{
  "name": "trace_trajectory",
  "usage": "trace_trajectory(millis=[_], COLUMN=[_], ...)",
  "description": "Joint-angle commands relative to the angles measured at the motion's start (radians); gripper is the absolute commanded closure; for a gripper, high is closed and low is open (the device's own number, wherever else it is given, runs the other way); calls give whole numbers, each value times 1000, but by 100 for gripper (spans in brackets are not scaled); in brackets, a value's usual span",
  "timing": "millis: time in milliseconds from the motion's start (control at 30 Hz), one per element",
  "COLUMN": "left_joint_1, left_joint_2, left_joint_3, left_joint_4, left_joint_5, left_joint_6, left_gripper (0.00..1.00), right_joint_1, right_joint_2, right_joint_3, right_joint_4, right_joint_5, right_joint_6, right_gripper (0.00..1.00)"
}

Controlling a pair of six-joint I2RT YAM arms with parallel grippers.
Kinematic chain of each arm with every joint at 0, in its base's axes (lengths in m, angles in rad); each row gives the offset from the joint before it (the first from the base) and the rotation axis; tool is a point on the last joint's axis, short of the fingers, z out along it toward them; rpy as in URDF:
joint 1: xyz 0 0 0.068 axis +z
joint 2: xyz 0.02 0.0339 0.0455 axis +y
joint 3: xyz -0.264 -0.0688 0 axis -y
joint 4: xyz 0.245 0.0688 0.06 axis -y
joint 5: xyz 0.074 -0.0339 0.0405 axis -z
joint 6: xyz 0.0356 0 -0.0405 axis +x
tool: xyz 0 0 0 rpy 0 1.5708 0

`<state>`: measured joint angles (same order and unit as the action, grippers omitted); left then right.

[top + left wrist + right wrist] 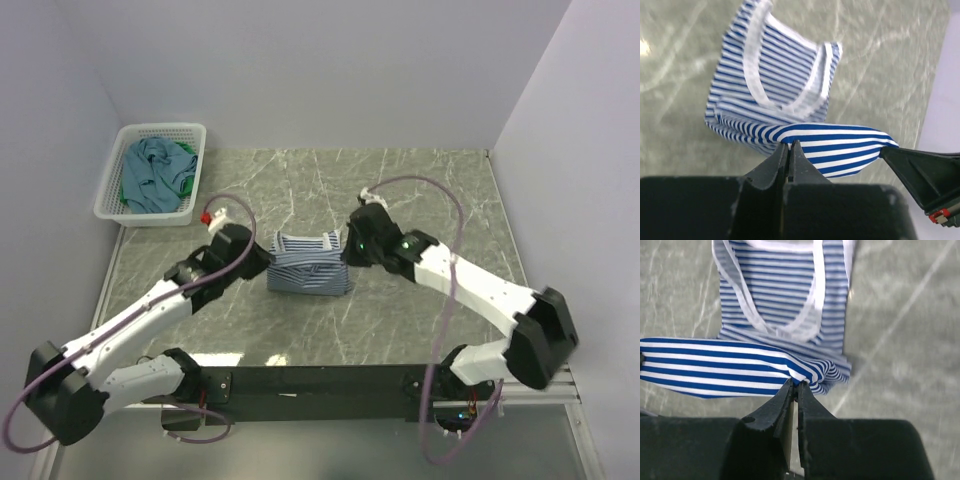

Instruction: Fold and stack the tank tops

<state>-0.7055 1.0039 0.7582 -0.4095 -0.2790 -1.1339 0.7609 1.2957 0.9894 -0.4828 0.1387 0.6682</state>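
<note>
The marbled counter [430, 200] carries everything. The left arm [150, 310] and right arm [470, 285] reach inward over it and meet at the one garment spread between them.

The white lattice basket [160, 128] sits well away, beyond the left jaws and off to their outer side. The teal-blue tank top [152, 175] lies crumpled inside it, and the green tank top [186, 150] shows only as scraps at its edges.

The striped tank top [308, 265] lies directly between the 2 sets of jaws. Its strap end is flat on the counter ahead of them. A doubled band of its cloth is raised off the counter and stretched from one pair to the other.

The left jaws are pinched tight on one end of that band, and the left wrist view shows stripes [840, 145] running out from their tips. The right jaws are closed just as narrowly on the other end, where the cloth [715, 365] bunches at their tips.

I judge the task to be early. 1 of 3 tops is mid-fold, with the raised edge not yet laid down. The 2 tops in the basket are unfolded, and no stack exists.
</note>
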Motion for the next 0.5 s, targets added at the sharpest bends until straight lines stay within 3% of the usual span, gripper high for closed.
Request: trace_trajectory(millis=[0,167,267,300,333,400,433,467], left_joint_1=[151,357,431,445,471,494,503,520], left_joint_2=[91,316,510,612,660,763,780,791], left_joint_3=[65,189,289,324,357,427,444,469], left_joint_4=[135,227,331,340,366,388,394,390], left_joint_5=[151,271,362,389,412,445,464,465], left_joint_6=[123,194,247,255,273,275,278,276], left_gripper=[100,99,95,89,76,58,42,41], right_joint_1=[-84,-187,-250,-280,-288,-305,-310,-314], right_joint_2=[139,411,587,626,664,752,767,775], right_joint_3=[124,339,483,509,564,627,675,690], right_joint_4=[87,121,107,113,113,92,69,56], right_joint_5=[-86,-206,-263,-281,-292,-292,-269,-249], right_joint_6=[-127,-183,-185,-182,-180,-183,-186,-196], right_gripper=[100,98,89,82,65,51,44,38])
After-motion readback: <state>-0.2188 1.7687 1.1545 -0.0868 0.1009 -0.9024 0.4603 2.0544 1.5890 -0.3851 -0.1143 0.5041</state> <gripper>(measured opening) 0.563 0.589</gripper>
